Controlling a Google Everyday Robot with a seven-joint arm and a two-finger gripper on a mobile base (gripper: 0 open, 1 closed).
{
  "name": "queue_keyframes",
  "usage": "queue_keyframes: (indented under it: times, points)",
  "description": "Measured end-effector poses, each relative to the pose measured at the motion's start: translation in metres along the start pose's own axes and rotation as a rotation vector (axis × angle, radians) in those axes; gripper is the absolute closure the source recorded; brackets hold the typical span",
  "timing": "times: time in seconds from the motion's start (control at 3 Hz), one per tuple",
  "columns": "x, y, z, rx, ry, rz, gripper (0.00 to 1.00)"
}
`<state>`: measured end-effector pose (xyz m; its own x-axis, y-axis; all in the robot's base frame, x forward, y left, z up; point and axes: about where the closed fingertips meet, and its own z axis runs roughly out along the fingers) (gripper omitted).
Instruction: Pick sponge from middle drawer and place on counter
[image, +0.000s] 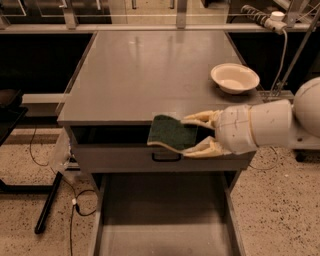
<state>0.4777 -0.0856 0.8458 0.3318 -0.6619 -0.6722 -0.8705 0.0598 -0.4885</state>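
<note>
My gripper (192, 134) comes in from the right and is shut on the sponge (169, 132), dark green face up with a tan edge below. It holds the sponge in the air at the front edge of the counter (150, 70), in front of the closed grey drawer front (125, 157) with the small black handle (166, 158). The middle drawer (165, 220) is pulled out below, its bare grey floor showing.
A cream round bowl (234, 77) sits on the counter's right side. A black stand leg (47, 202) and cables (75, 200) lie on the speckled floor at left. A rail and cabling run behind the counter.
</note>
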Motion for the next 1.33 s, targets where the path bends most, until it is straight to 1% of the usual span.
queue_keyframes:
  times: [0.33,0.67,1.0,1.33]
  points:
    - [-0.024,-0.038,-0.008,-0.008,-0.037,-0.031,1.0]
    - [-0.032,-0.088,0.007,0.0,-0.068,-0.008,1.0]
    - [-0.024,-0.126,0.031,0.026,-0.065,0.066,1.0]
    - [0.001,-0.154,0.049,0.112,-0.019,0.209,1.0]
